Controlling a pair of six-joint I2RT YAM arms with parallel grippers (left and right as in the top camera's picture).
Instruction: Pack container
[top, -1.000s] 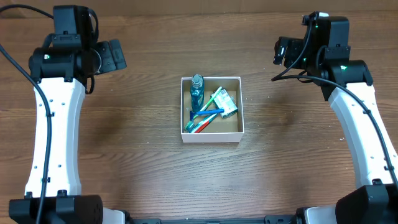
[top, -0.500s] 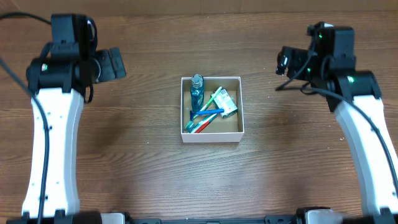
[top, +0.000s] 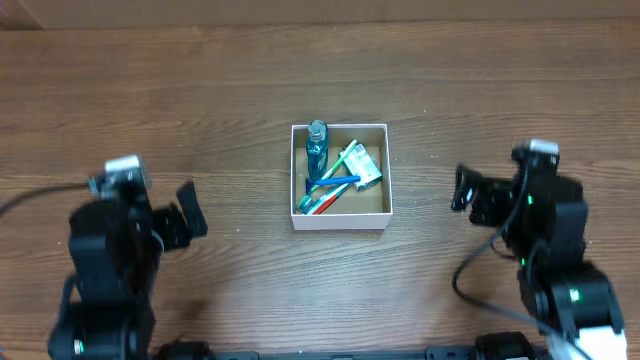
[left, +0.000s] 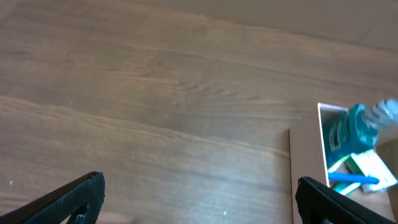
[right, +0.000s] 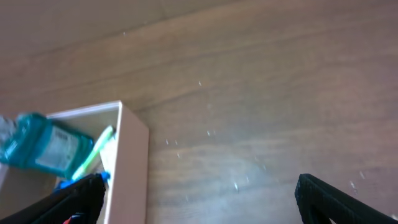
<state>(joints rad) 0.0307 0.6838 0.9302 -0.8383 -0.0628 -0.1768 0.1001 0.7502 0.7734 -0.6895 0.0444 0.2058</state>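
Square container (top: 340, 222), white walls, brown floor; left gripper (top: 186, 214), right gripper (top: 463, 190) spread, empty

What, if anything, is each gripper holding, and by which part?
Nothing is held. The left gripper and the right gripper both show open, empty jaws, each apart from the container.

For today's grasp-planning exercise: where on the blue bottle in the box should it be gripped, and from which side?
Probably the blue bottle at mid-body, from straight above: it stands upright in the container's back left part, and the toothbrushes crowd only its near side.
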